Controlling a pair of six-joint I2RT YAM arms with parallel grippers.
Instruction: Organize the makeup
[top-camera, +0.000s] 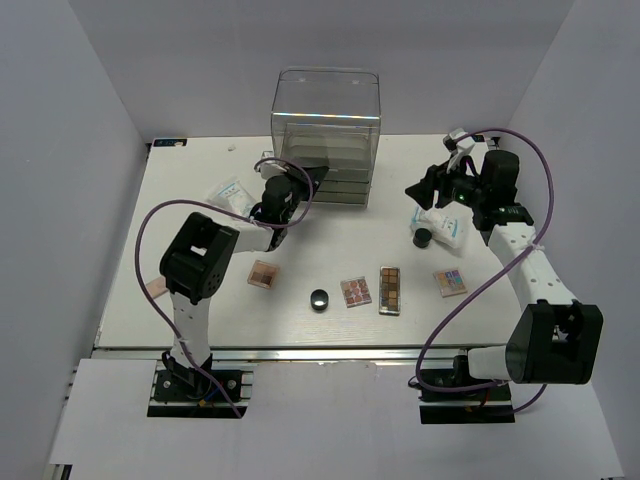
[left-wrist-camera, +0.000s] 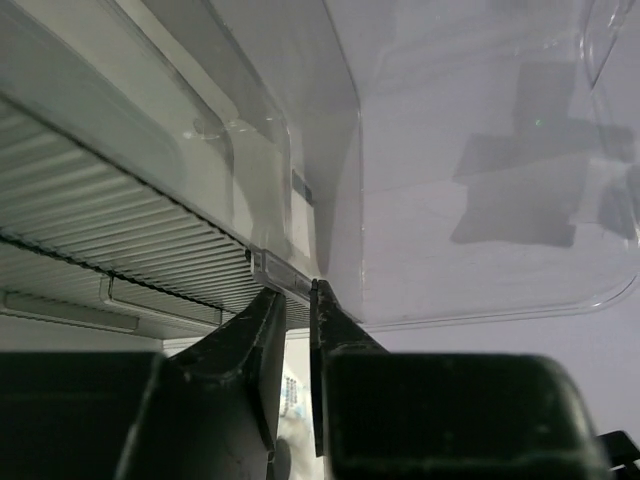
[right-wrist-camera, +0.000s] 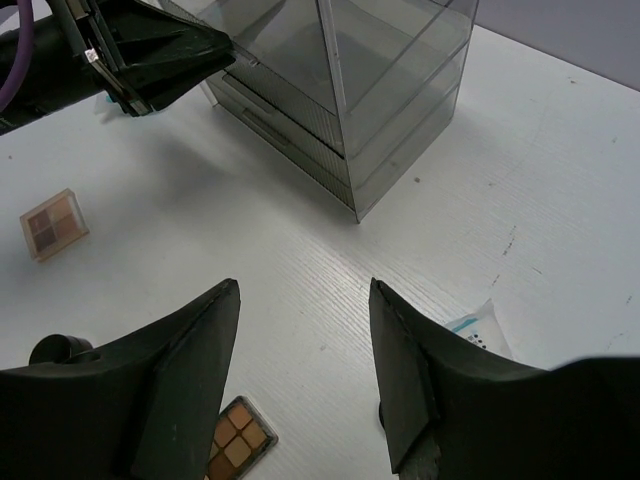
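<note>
Step in hand looks like getting a drawer open; none of the makeup is stowed yet. Clear acrylic drawer box (top-camera: 326, 130) stands mid-table at the far edge. Left gripper (top-camera: 312, 172) is at the middle of its front. In the wrist view its fingertips (left-wrist-camera: 268, 305) sit narrowly apart either side of the drawer's small pull tab (left-wrist-camera: 278, 272); cannot tell whether they actually bite it. Right gripper (right-wrist-camera: 305, 380) hangs released, jaws wide, nothing between, above a white blue-printed packet (top-camera: 443, 225) toward the right edge. Makeup lies loose on the table (top-camera: 280, 330). Brown palette (top-camera: 263, 273), round black pot (top-camera: 319, 298), multicoloured palette (top-camera: 355, 291), long narrow palette (top-camera: 390, 290) and another small palette (top-camera: 449, 282) form a row toward the near edge. Pink palette (top-camera: 155, 288) is at the left edge, second packet (top-camera: 230, 193) toward the far left corner. Next, by my reckoning: a firm pinch on the tab, then a straight pull toward the near edge without dragging the box.
</note>
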